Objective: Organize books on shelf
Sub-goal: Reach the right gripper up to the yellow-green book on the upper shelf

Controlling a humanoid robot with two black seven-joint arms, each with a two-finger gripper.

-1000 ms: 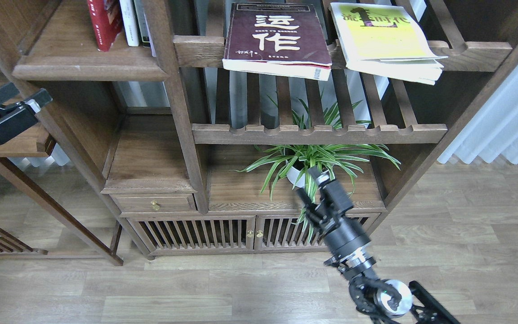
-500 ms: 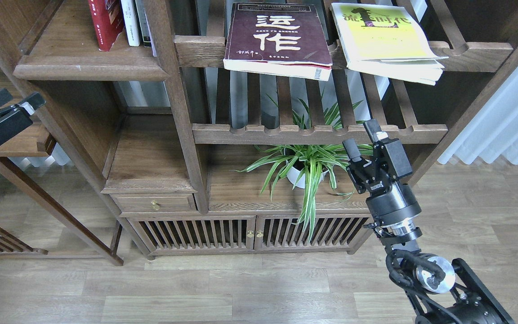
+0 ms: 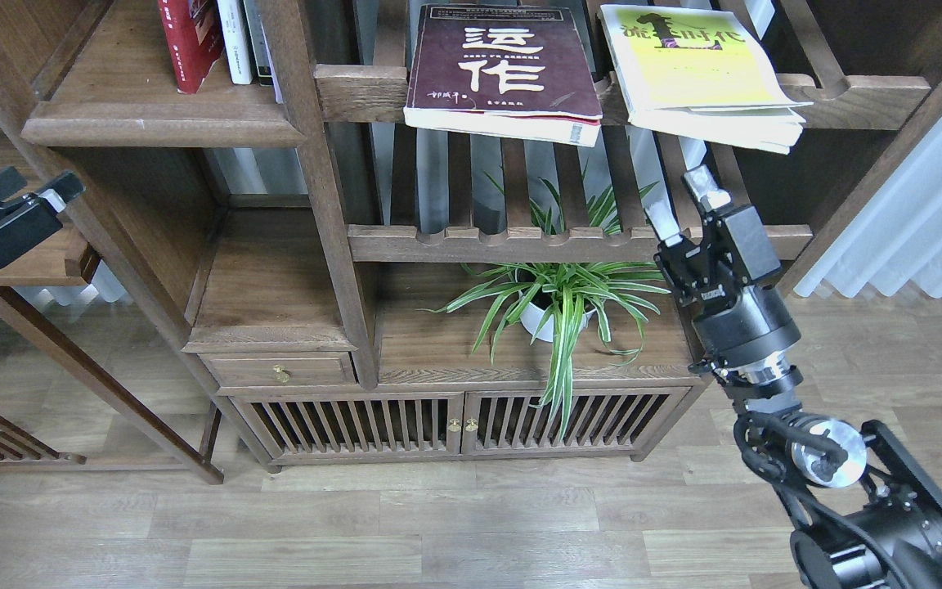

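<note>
The shelf point(image 3: 162, 124) is the solid dark-brown board at the upper left. The red book point(image 3: 190, 41) stands upright on it, beside slim white and dark-spined books point(image 3: 244, 39). The thick maroon book point(image 3: 505, 72) lies flat on the upper slatted rack, overhanging its front rail. The yellow-green book point(image 3: 696, 72) lies flat to its right, also overhanging. My right gripper point(image 3: 684, 203) is open and empty, pointing up, a little below the yellow-green book's front edge. My left gripper point(image 3: 33, 183) is open and empty at the far left, below the shelf.
A potted spider plant point(image 3: 557, 298) stands on the lower board left of my right arm. The lower slatted rack point(image 3: 520, 242) runs just behind my right gripper. A brass-knobbed drawer point(image 3: 279, 372) and slatted cabinet doors point(image 3: 455, 421) are below. A white curtain point(image 3: 921, 213) hangs at right.
My right gripper has risen and moved right, from in front of the plant to just under the yellow-green book. My left gripper has shifted slightly left. The books have not moved.
</note>
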